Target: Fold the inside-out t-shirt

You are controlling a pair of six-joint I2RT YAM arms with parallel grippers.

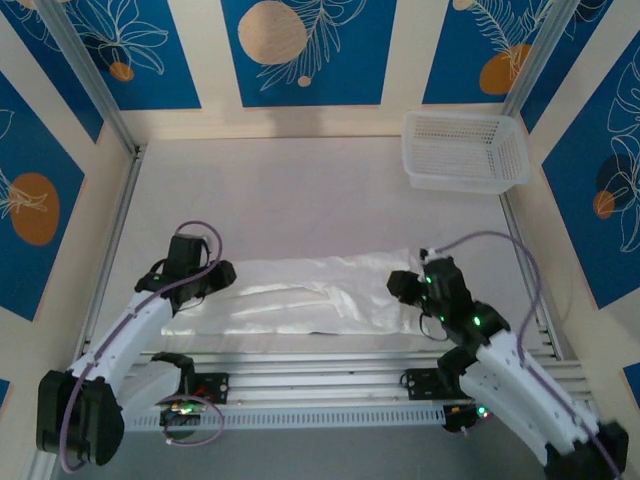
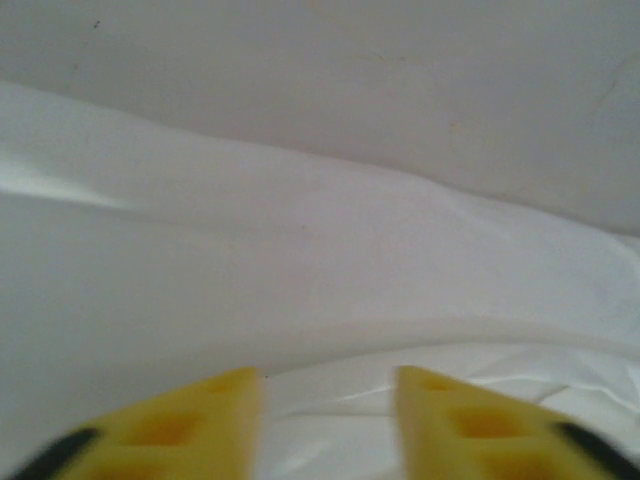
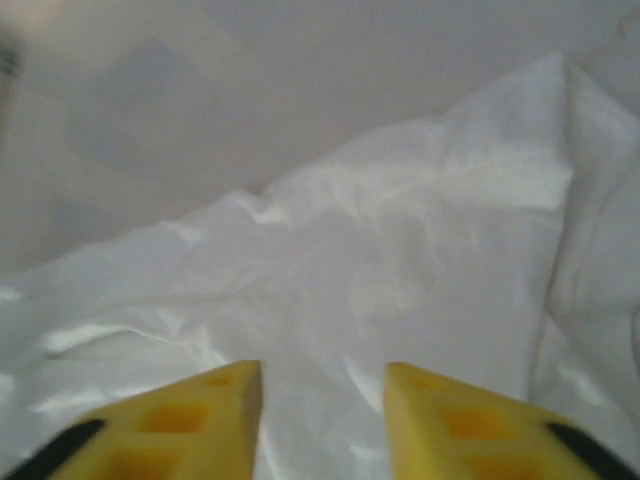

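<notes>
Yellow wedge-shaped fingertips (image 2: 180, 425) of the left gripper (image 2: 326, 378) sat at the bottom of the left wrist view. They were parted, with a clear gap between them and nothing pinched. Through that gap, and all around it, lay the wrinkled white thin-fabric t-shirt (image 2: 330, 260), with soft folds running across it. Beyond its far edge was the pale grey table top (image 2: 400, 80).

The right wrist view showed much the same. The right gripper (image 3: 322, 372) held its yellow fingertips (image 3: 470, 425) spread apart, gripping nothing, just over rumpled cloth (image 3: 400, 250) that rose to a peak on the right.

From above, the t-shirt (image 1: 300, 295) lay flattened in a long, narrow band across the near half of the table (image 1: 300, 190). It ran left to right between the two arms. The left gripper (image 1: 222, 272) stood at the band's left end and the right gripper (image 1: 398, 283) at its right end, each low over the fabric. Whether either one touched the cloth could not be told. A ribbed aluminium rail (image 1: 320, 375) ran along the near edge, just in front of the t-shirt.

A white plastic mesh basket (image 1: 465, 150) stood in the far right corner of the table, well apart from the t-shirt. Blue wall panels with orange discs and white leaf drawings (image 1: 310, 50) enclosed the table.
</notes>
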